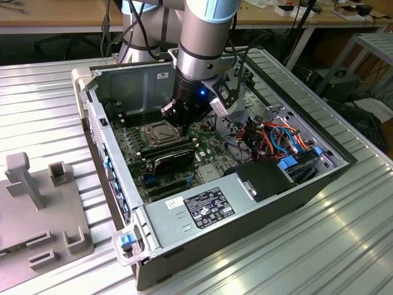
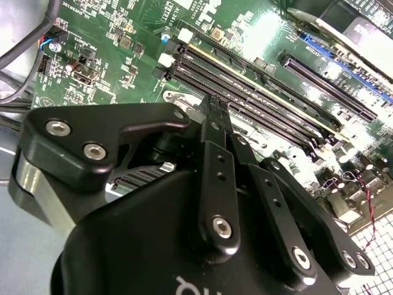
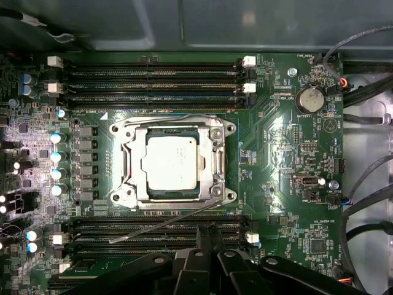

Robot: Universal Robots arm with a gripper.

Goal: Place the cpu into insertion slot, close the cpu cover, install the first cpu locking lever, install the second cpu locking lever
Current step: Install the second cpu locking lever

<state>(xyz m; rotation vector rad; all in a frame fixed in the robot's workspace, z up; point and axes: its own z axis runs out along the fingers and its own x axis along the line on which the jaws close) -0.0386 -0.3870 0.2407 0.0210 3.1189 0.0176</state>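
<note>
In the first wrist view the cpu [image 3: 170, 161] lies flat in the insertion slot [image 3: 124, 131] on the green board. The cpu cover [image 3: 216, 161] is folded down around the cpu, whose silver top shows through the cover's window. One thin locking lever [image 3: 153, 229] juts out slantwise over the memory slots, unlatched. Another lever [image 3: 172, 115] runs along the far edge of the socket. My gripper [image 3: 206, 230] is shut with nothing between its fingers, its tips close to the slanting lever's inner end. In the exterior view the gripper [image 1: 178, 127] hangs inside the case next to the socket [image 1: 157, 131].
Long black memory slots [image 3: 153, 80] flank the socket on both sides. A black card [image 1: 174, 158] stands just in front of the socket. The power supply [image 1: 202, 208], a cable bundle [image 1: 276, 138] and the case walls [image 1: 129, 80] hem in the arm. A grey fixture [image 1: 37, 209] sits on the exterior view's left.
</note>
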